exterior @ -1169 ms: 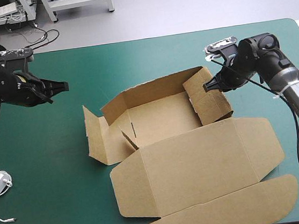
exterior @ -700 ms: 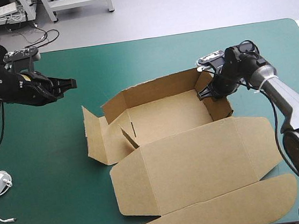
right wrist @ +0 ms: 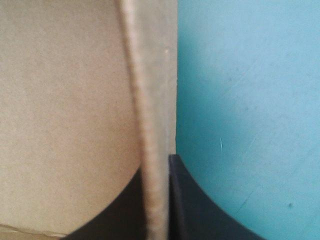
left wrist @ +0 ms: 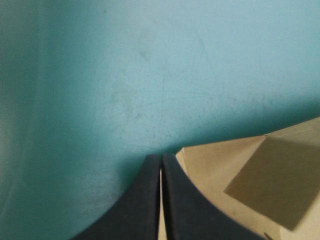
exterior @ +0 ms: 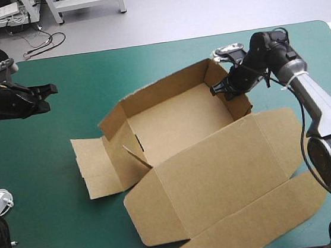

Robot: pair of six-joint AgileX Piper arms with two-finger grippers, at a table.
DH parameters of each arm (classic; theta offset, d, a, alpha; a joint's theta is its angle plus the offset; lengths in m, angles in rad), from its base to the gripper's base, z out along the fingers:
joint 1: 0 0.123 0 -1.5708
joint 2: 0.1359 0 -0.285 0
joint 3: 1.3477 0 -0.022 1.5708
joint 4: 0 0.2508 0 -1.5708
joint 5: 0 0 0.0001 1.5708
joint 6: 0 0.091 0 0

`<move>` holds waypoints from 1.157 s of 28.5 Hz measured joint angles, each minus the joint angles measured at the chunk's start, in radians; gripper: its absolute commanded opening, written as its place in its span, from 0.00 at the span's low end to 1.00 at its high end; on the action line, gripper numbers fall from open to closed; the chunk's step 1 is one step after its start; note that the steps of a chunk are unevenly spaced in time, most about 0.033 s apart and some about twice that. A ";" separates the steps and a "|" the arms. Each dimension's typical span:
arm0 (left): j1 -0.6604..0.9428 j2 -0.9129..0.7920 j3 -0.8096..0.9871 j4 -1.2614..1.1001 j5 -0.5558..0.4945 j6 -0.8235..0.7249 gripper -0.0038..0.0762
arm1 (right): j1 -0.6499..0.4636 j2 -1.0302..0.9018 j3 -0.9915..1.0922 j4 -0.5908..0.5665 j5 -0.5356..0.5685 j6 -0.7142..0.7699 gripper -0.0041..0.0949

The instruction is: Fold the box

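The brown box [exterior: 183, 122] is lying mid-table on the teal-green cover [exterior: 117, 63], tray opening upward, its long axis running from near left to far right, lid [exterior: 219, 177] flat toward the near edge. The right gripper [exterior: 218, 89] is pinching the right wall's top edge; the left gripper [exterior: 51, 89] is hanging clenched and empty, well apart. The board is probably light and stiff, so gripping a wall edge near a crease seems best.

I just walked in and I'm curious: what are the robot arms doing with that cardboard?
They are folding a brown box. The right arm has its jaws shut on the box's right wall. The left arm hangs over the teal-green cover, jaws shut, off the box. The lid lies flat.
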State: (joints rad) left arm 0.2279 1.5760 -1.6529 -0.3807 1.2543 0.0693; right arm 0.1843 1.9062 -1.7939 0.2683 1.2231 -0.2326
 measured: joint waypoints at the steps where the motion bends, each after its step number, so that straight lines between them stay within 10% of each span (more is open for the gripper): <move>1: 0.055 0.020 0.000 -0.068 -0.001 0.028 0.04 | -0.024 -0.007 -0.048 0.047 0.006 0.008 0.02; 13: 0.202 0.152 0.000 -0.488 -0.015 0.261 0.04 | -0.186 -0.082 -0.219 0.392 0.023 0.020 0.02; 33: 0.004 0.062 0.000 -0.914 -0.026 0.413 0.04 | -0.147 -0.123 -0.221 0.367 0.006 0.019 0.03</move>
State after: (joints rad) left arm 0.2319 1.6377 -1.6529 -1.2943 1.2285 0.4820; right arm 0.0372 1.7833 -2.0149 0.6352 1.2288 -0.2135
